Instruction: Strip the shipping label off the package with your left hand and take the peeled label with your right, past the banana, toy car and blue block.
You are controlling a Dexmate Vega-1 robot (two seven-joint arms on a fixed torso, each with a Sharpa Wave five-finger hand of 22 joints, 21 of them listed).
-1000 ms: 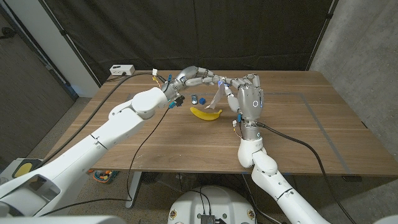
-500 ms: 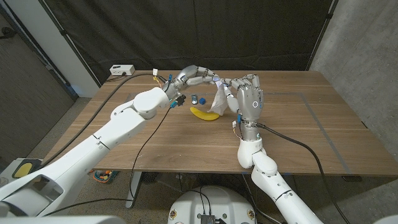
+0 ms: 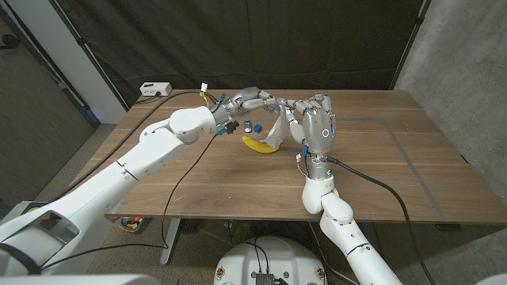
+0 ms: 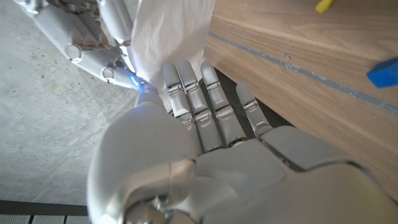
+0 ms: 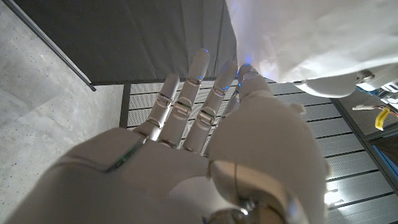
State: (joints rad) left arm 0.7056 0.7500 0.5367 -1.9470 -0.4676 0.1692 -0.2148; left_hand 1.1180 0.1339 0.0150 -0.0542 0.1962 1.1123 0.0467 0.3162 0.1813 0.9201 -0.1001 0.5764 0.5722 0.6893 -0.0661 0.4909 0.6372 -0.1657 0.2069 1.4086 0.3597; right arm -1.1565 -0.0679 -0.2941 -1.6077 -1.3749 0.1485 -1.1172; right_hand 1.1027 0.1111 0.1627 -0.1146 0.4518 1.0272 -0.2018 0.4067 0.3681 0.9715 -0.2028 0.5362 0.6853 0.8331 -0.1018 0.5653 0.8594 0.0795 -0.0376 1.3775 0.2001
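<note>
**Head view and wrist views: white piece held between both hands above the banana**

Head view: the left robot hand (image 3: pixel 252 98) and the right robot hand (image 3: pixel 314 123) are seen raised close together over the far middle of the desk (image 3: pixel 372 170). A white package (image 3: pixel 276 127) hangs between them, its lower end just above one end of the banana (image 3: pixel 259 144). Whether the label has been separated from the package cannot be told. Beside the banana, toward the left arm, lie the toy car (image 3: pixel 247 125) and the blue block (image 3: pixel 257 127). A white box (image 3: pixel 154 89) with a cable is seen at the far left corner.

Left wrist view: the left robot hand (image 4: pixel 205 143) is shown with fingers extended onto the white sheet (image 4: pixel 168 34); a grip appears likely. The blue block (image 4: pixel 384 71) is visible on the wood.

Right wrist view: the right robot hand (image 5: pixel 205 155) is shown with fingers nearly straight; the white material (image 5: pixel 311 43) is touched at a fingertip, but a firm hold cannot be confirmed.

It is judged that the sheet could be dropped onto the banana if the right hand's contact is too light when the left lets go, and that the banana, car and block could be swept by a low-hanging end.
</note>
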